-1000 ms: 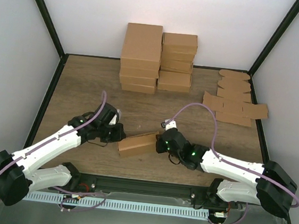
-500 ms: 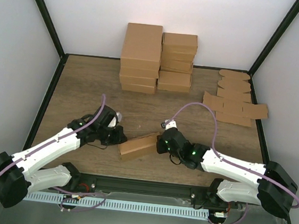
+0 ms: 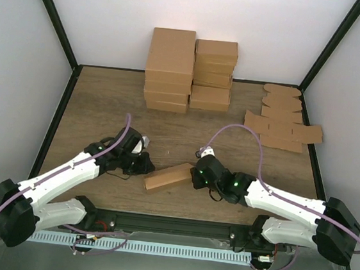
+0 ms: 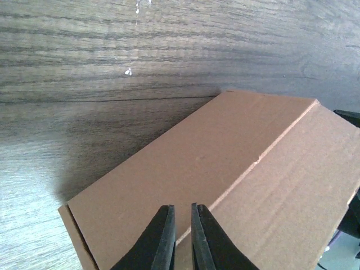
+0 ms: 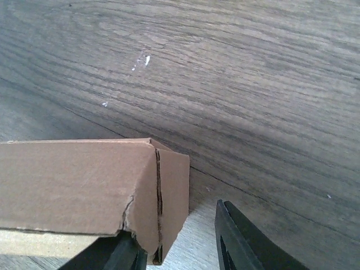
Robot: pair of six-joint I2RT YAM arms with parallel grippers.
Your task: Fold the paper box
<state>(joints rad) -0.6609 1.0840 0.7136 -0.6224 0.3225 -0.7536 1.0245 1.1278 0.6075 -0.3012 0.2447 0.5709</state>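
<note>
Paper box (image 3: 168,176) closed up, lying slantwise on the worktop (image 3: 106,101) near the front edge, between both arms. Left claw (image 4: 181,211) hangs over the box's top face at its near-left end, fingers almost together with only a sliver between, gripping nothing. Right claw (image 5: 174,225) is partly spread around the box's right end corner. One finger sits clear on the outer side, the other is tucked under the carton edge, possibly touching, hard to tell. Stacked cartons (image 3: 171,69) at the back, flat blanks (image 3: 283,123) back right.
</note>
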